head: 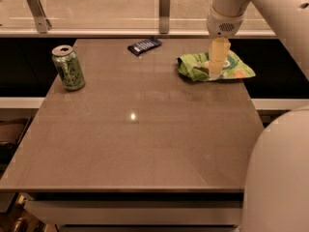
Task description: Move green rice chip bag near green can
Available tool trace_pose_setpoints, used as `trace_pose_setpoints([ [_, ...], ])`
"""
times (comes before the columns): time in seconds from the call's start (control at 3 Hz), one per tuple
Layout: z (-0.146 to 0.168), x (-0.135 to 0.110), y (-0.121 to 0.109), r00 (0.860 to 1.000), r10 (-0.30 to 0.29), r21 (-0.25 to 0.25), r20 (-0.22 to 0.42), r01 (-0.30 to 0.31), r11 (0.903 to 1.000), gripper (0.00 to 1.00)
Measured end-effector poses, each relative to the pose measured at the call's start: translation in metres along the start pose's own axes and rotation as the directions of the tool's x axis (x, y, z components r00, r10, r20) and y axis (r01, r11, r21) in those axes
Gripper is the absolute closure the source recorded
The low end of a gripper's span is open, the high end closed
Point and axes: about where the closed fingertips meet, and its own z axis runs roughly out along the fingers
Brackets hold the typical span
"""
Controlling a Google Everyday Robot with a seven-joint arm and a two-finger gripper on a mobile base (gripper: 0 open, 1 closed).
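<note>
Flat, light green glossy snack bag [237, 68] lies at the far right of the smooth brown worktop [145, 144], well apart from the small upright green drink can [68, 67] at far left. The hand [215, 73] points down onto the bag's middle; whether it is open or closed cannot be told. A small dark blue wrapper [144, 46] lies far centre.

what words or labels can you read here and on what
None can be read.
On the green rice chip bag: print blurred.
On the green can: nothing legible.
On the dark blue wrapper: pale marks, too small.
The gripper, down at the bag's middle: no marking.
</note>
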Motion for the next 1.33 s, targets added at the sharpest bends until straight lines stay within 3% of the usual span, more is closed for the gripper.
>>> trace_pose_setpoints([
  [1.0,0.063,0.005,0.006,0.999,0.006,-0.103,0.04,-0.002,0.9947,0.04],
  [1.33,0.067,0.004,0.004,0.999,0.006,-0.1,0.043,-0.001,0.995,0.2],
])
